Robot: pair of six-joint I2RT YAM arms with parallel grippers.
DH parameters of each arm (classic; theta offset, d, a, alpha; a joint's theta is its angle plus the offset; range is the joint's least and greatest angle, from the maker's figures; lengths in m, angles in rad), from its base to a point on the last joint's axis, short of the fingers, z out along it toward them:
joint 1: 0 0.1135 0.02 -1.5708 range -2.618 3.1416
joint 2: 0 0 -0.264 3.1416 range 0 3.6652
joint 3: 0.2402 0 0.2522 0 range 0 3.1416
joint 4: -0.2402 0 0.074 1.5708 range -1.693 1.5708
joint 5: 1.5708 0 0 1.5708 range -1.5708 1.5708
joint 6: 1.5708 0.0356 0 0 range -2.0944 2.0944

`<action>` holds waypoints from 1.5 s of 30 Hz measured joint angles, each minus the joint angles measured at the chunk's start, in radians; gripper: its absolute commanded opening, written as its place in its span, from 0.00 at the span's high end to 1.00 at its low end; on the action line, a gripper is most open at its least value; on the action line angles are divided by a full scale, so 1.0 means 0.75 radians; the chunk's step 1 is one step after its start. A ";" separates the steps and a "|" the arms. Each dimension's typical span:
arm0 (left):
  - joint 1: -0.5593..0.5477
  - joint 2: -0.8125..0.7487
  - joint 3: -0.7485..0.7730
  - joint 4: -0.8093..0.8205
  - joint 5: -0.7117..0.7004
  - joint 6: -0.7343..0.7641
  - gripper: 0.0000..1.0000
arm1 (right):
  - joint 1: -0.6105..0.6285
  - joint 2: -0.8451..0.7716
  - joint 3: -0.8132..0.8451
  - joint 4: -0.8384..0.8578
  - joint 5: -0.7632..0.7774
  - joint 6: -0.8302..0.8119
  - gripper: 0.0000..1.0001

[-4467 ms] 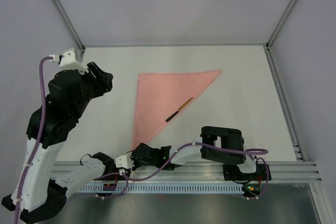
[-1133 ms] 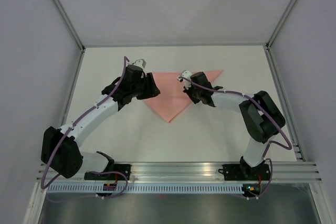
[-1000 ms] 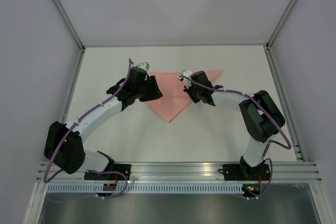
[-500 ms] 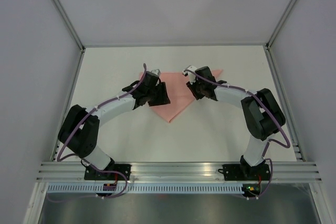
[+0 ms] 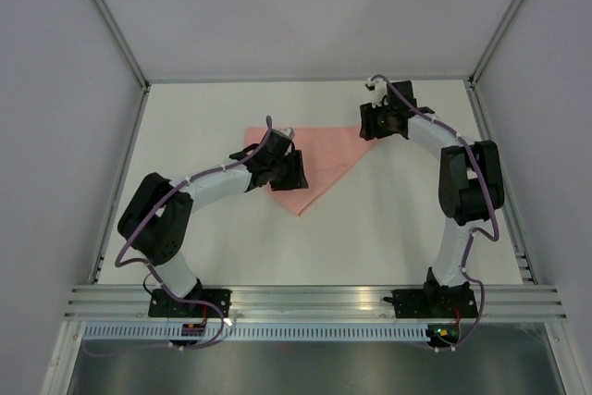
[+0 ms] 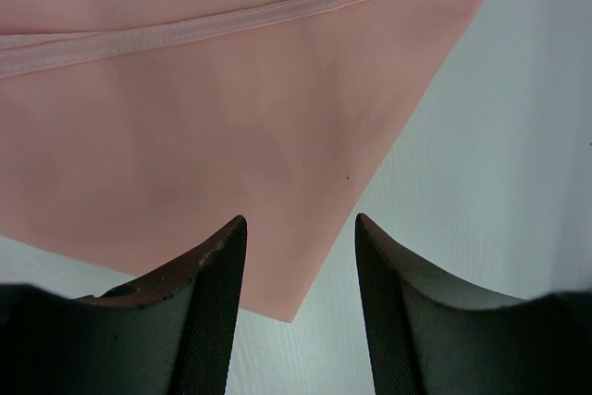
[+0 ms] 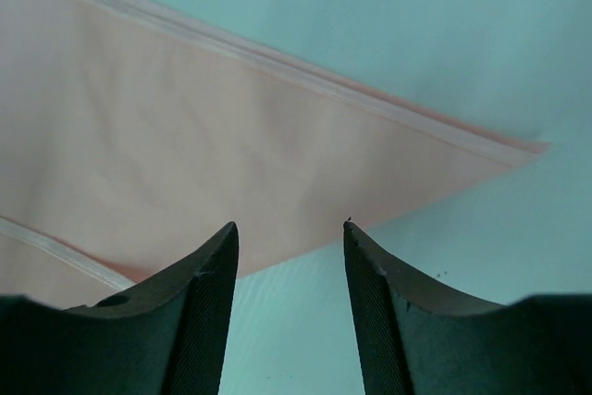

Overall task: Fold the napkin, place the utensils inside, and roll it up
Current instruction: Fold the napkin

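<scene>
Top external — arm (image 5: 218, 180) (left) over napkin (image 5: 324, 160)

No text, label, brand, number or sign can be read in any view. The napkin (image 5: 328, 154) is plain cloth with no print, and the bare table (image 5: 388, 219) shows no legible marking.

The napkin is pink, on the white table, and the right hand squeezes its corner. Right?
No: the right hand is open, squeezing nothing; the right wrist view shows it. The napkin is pink, on the white table.
</scene>
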State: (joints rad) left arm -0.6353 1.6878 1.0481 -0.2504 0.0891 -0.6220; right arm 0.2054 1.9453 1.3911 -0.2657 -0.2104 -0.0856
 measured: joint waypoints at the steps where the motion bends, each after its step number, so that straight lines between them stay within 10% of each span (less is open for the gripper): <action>1: -0.003 0.008 0.009 0.002 0.001 0.000 0.45 | -0.044 0.022 0.030 -0.015 -0.034 0.029 0.43; 22: -0.026 0.038 0.094 0.027 0.025 -0.002 0.45 | -0.416 0.347 0.236 -0.011 -0.428 0.505 0.42; 36: -0.030 0.038 0.094 0.022 0.023 -0.002 0.45 | -0.413 0.409 0.209 0.190 -0.480 0.657 0.88; 45: -0.030 -0.020 0.073 0.012 0.008 -0.010 0.45 | -0.394 0.230 -0.025 0.373 -0.482 0.626 0.93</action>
State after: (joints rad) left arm -0.6579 1.6726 1.1030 -0.2413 0.0948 -0.6296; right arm -0.0902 2.1178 1.3720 0.0143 -0.5716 0.3836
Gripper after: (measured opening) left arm 0.550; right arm 0.069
